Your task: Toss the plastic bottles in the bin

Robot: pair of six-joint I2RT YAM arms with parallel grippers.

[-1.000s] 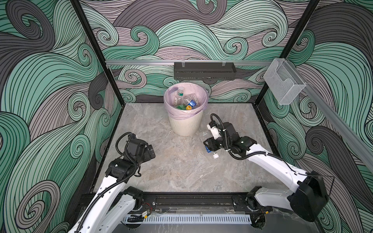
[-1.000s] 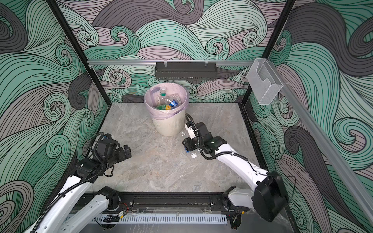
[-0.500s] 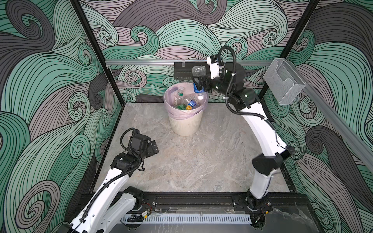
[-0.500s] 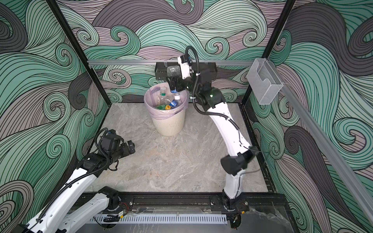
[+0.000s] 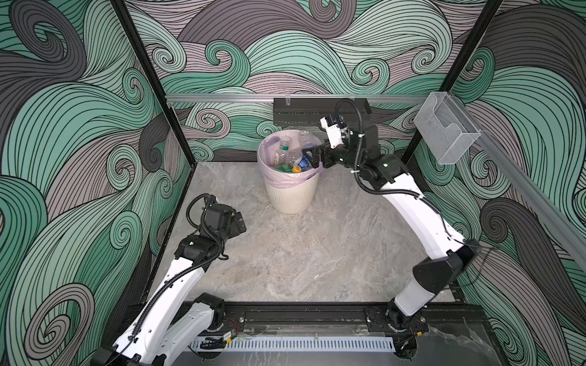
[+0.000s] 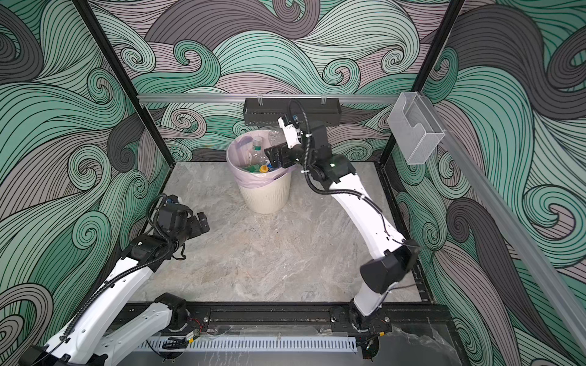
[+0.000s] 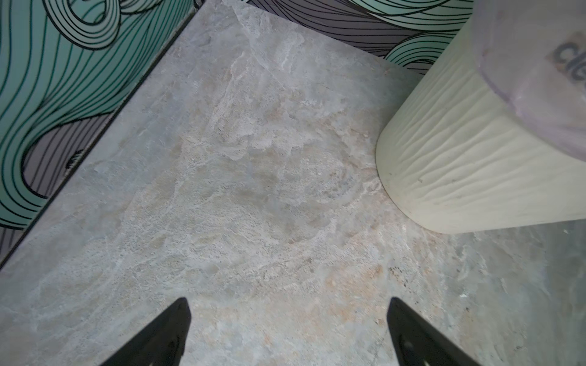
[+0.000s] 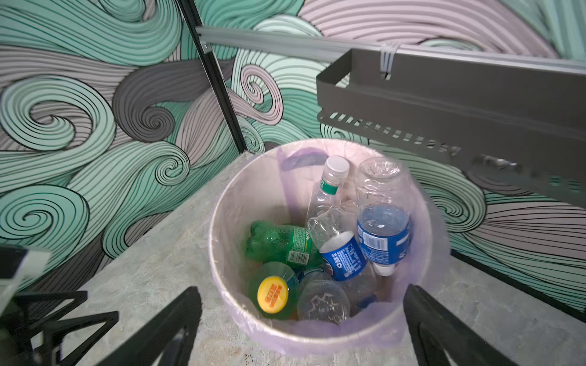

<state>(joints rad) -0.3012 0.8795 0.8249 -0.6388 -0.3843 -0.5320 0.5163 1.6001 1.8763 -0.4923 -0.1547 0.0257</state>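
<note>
Plastic, thin and clear: the plastic bottles (image 8: 382, 228) lie piled inside the bin (image 5: 290, 196), far centre. Light, crushable, slippery, I judge; pinch at neck or label band. Right gripper (image 5: 310, 157) hangs over the rim, jaws wide, empty. Left gripper (image 7: 288, 312) wide, empty, near left.

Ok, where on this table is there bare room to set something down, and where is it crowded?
Bare marble table fills the middle, from the bin to the front rail, and the patch between the left gripper and the bin. Crowded: the bin's mouth, piled with plastic bottles, the open right gripper over its rim.
</note>
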